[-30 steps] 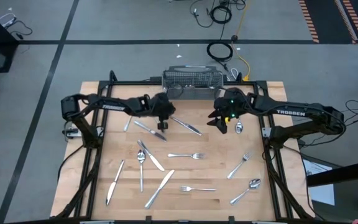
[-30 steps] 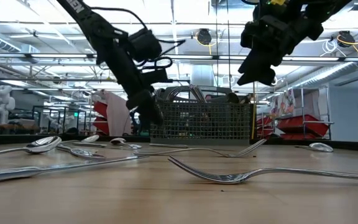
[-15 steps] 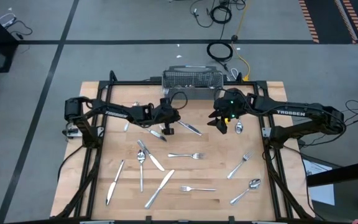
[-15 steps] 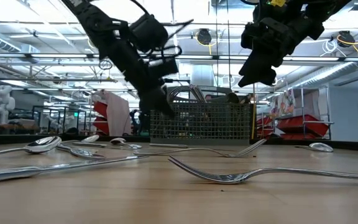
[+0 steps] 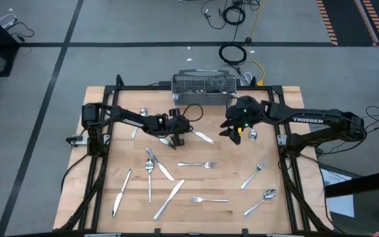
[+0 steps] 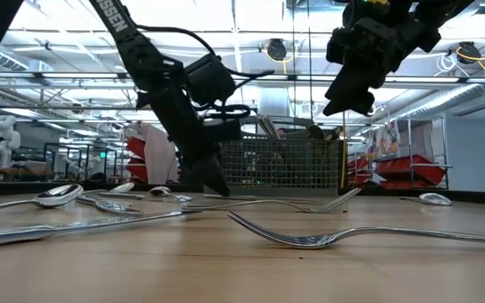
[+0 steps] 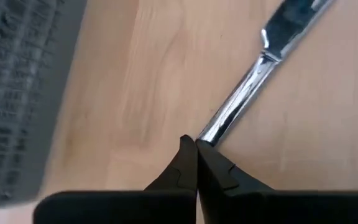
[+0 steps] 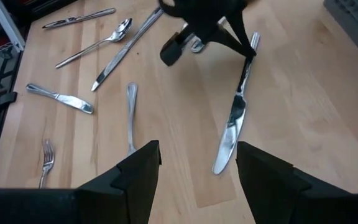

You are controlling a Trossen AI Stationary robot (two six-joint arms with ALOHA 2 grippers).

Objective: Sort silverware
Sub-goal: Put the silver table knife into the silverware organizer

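Steel knife (image 7: 253,93) on table, handle end at closed left tool (image 7: 196,144)

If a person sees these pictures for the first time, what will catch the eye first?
First, the scattered silverware: forks, spoons and knives lie all over the wooden table. Next, the left gripper, low at the table's middle, is shut at the handle end of a knife. The right gripper hangs open above the table, in front of the wire basket at the far edge.
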